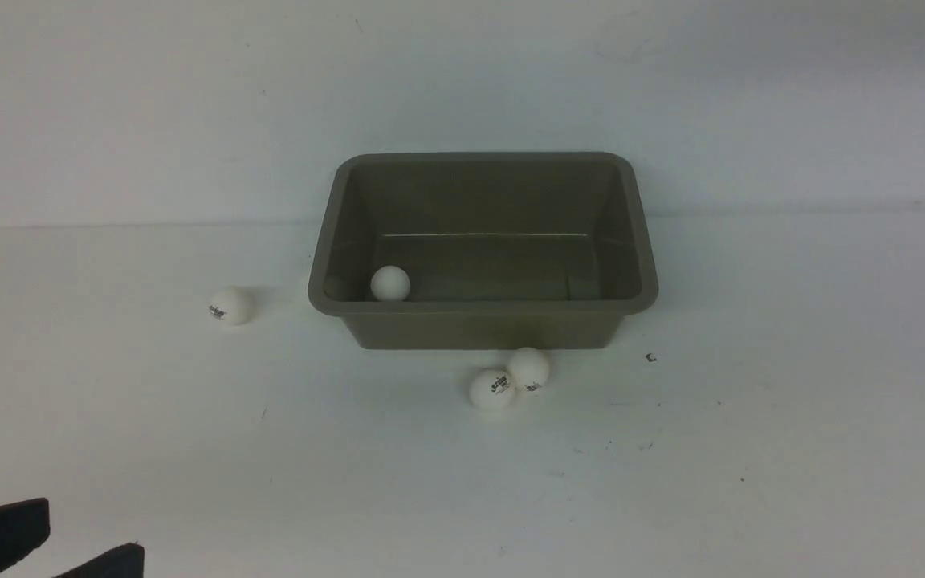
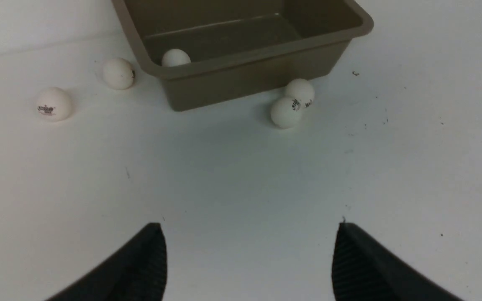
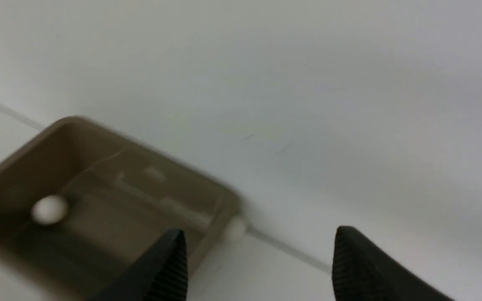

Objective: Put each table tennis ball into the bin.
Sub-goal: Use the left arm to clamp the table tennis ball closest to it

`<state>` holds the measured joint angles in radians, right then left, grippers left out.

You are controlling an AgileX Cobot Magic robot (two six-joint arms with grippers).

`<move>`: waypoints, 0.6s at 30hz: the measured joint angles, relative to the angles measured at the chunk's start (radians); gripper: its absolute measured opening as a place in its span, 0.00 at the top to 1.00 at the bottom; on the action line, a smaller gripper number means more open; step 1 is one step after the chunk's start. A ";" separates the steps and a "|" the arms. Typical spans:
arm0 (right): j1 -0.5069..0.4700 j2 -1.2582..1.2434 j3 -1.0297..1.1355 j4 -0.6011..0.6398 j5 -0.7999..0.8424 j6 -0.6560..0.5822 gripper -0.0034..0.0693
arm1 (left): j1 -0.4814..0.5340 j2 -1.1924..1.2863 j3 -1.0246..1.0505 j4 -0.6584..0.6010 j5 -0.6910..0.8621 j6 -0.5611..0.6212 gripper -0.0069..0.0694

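The taupe bin [image 1: 482, 306] stands mid-table with one table tennis ball [image 1: 390, 283] inside, near its front left corner. Two balls [image 1: 492, 389] [image 1: 528, 368] touch each other just in front of the bin. Another ball [image 1: 230, 305] lies to its left. In the left wrist view a further ball [image 2: 118, 73] rests close to the bin's [image 2: 241, 79] left wall. My left gripper [image 2: 249, 259] hovers open and empty over bare table, well short of the balls. My right gripper [image 3: 257, 263] is open and empty beside the bin [image 3: 86, 150]; that view is blurred.
White table and a white back wall behind the bin. Small dark specks [image 1: 651, 357] mark the table to the right of the bin. In the front view only the left gripper's [image 1: 93, 526] fingertips show at the bottom left corner.
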<state>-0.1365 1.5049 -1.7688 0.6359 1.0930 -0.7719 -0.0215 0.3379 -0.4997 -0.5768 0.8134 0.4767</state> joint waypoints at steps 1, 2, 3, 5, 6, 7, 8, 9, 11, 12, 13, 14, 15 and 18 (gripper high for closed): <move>0.000 -0.024 0.000 -0.013 0.041 0.033 0.36 | 0.000 0.000 0.000 0.000 -0.010 0.000 0.28; 0.000 -0.041 0.000 -0.022 0.071 0.044 0.36 | 0.000 0.000 0.000 0.001 -0.016 0.000 0.28; 0.000 -0.062 0.000 -0.029 0.099 0.060 0.36 | 0.000 0.000 0.000 0.001 -0.021 0.000 0.28; 0.000 -0.090 0.000 -0.037 0.144 0.092 0.36 | 0.000 0.001 0.000 0.001 -0.035 0.000 0.28; 0.000 -0.098 0.000 -0.038 0.155 0.105 0.36 | 0.000 0.004 0.000 0.001 -0.037 0.000 0.28; 0.000 -0.114 0.000 -0.038 0.161 0.117 0.36 | 0.000 0.007 0.000 0.001 -0.040 0.001 0.28; 0.000 -0.126 0.000 -0.039 0.166 0.130 0.36 | 0.000 0.015 0.000 0.001 -0.044 0.001 0.28; 0.001 -0.150 0.000 -0.042 0.172 0.148 0.36 | 0.000 0.028 0.000 0.001 -0.050 0.002 0.28; 0.001 -0.202 0.000 -0.043 0.178 0.161 0.36 | 0.000 0.060 0.000 0.004 -0.069 0.003 0.28; 0.001 -0.221 0.000 -0.046 0.179 0.162 0.36 | 0.000 0.081 0.000 0.009 -0.083 0.004 0.28; 0.001 -0.245 0.000 -0.051 0.180 0.166 0.36 | 0.000 0.122 0.000 0.016 -0.101 0.010 0.28; 0.001 -0.252 0.000 -0.055 0.182 0.170 0.36 | 0.000 0.146 0.000 0.020 -0.116 0.013 0.28; 0.001 -0.268 0.000 -0.059 0.185 0.177 0.36 | 0.000 0.197 0.000 0.025 -0.160 0.029 0.28; 0.001 -0.301 0.007 -0.060 0.186 0.190 0.36 | 0.000 0.309 -0.006 0.017 -0.243 0.076 0.28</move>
<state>-0.1356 1.2043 -1.7617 0.5755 1.2788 -0.5815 -0.0215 0.6473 -0.5056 -0.5599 0.5702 0.5527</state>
